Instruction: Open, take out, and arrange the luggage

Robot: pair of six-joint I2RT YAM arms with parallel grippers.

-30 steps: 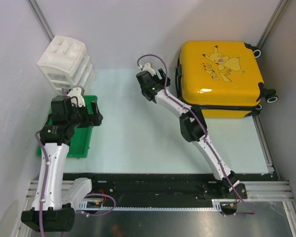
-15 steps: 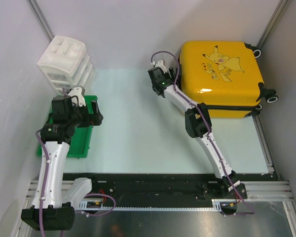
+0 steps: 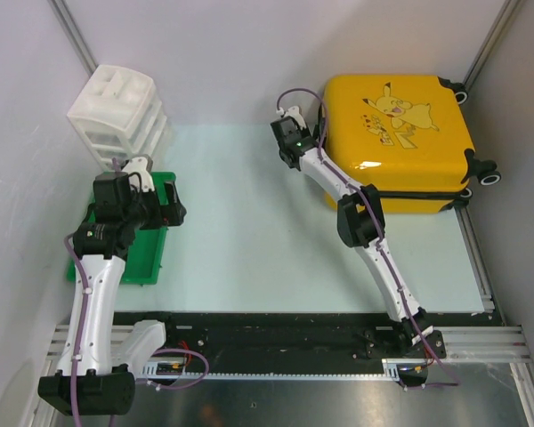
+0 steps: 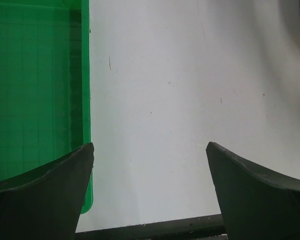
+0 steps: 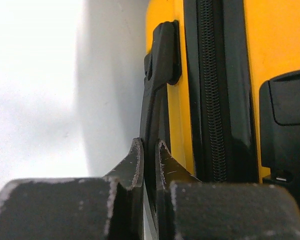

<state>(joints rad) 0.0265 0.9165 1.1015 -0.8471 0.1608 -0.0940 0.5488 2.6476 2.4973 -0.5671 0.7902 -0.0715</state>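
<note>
Right wrist: right gripper (image 5: 149,150) pinches slim black handle (image 5: 160,60) of glossy luggage (image 5: 280,35); left gripper (image 4: 149,147) spread.

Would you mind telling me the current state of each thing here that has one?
luggage: closed, zipper shut where visible, lying flat, print up
side handle: pinched by the right tool
right tool: shut on the side handle
left tool: open, holding nothing
drawer unit: drawers look pushed in
green tray: lying flat, open side up
</note>
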